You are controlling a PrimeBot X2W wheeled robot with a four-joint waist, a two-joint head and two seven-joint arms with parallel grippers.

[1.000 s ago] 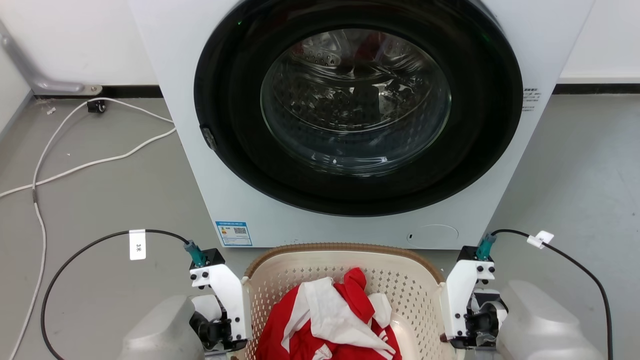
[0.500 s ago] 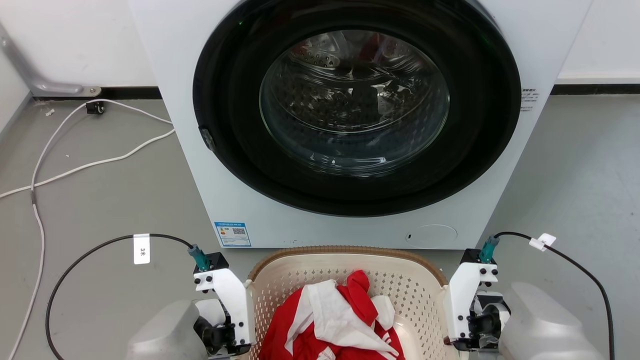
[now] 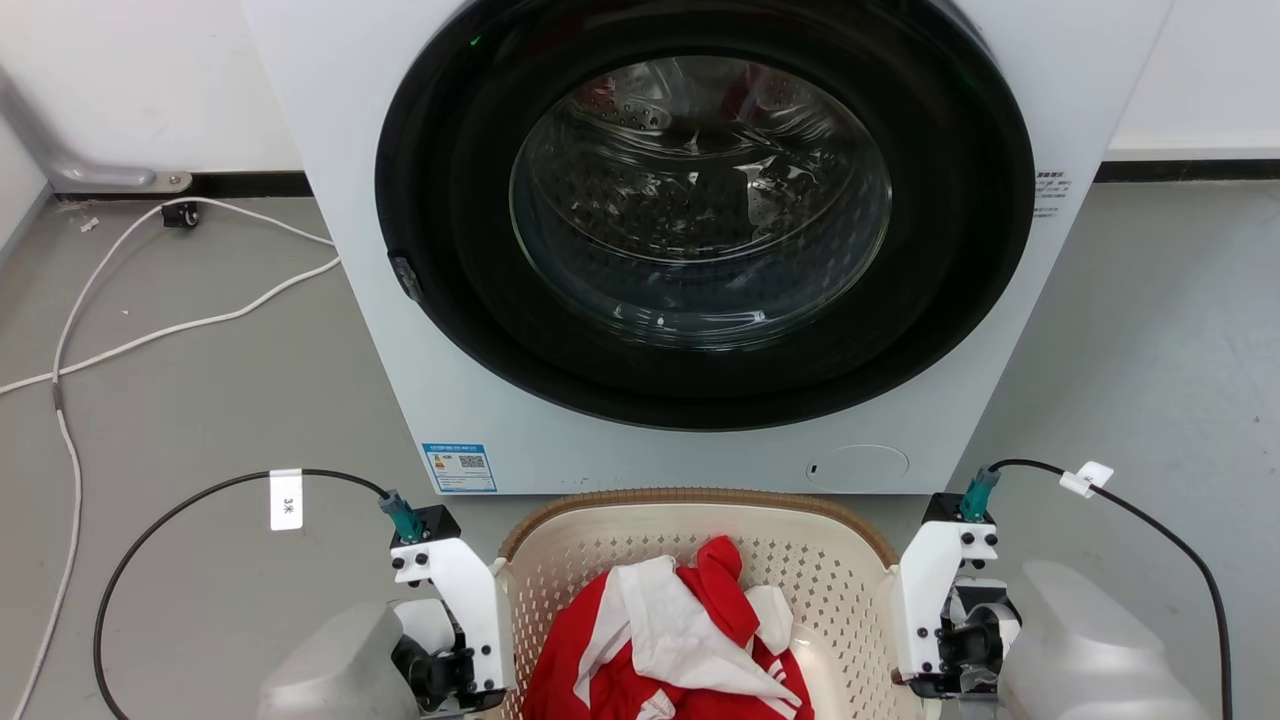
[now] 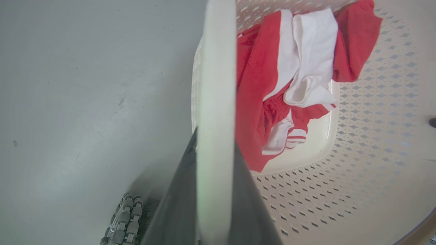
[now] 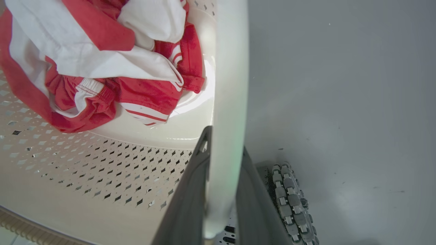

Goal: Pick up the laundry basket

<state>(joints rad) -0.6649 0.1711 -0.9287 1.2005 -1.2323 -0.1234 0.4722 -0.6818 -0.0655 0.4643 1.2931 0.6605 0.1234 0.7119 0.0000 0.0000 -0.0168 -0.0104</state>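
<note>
The laundry basket [image 3: 700,498], cream-white and perforated with a brown woven-look rim, sits low in the head view in front of the washing machine. A red and white garment [image 3: 670,640] lies inside it. My left gripper [image 3: 455,640] is at the basket's left side and my right gripper [image 3: 940,630] at its right side. In the left wrist view the left gripper [image 4: 215,137] is shut on the white side handle [image 4: 218,68]. In the right wrist view the right gripper [image 5: 224,139] is shut on the other white handle [image 5: 230,68]. The basket's near wall is cut off by the head view's bottom edge.
The white washing machine [image 3: 420,400] with its dark round door [image 3: 700,210] shut stands directly behind the basket. White cables [image 3: 150,330] trail over the grey floor at the left. Black camera cables [image 3: 180,500] loop beside each wrist. A robot wheel [image 5: 289,197] sits below the basket.
The head camera has shifted a little, so the washing machine sits slightly further left. Both grippers stay shut on the basket's handles, the left one a touch further right and lower in the picture.
</note>
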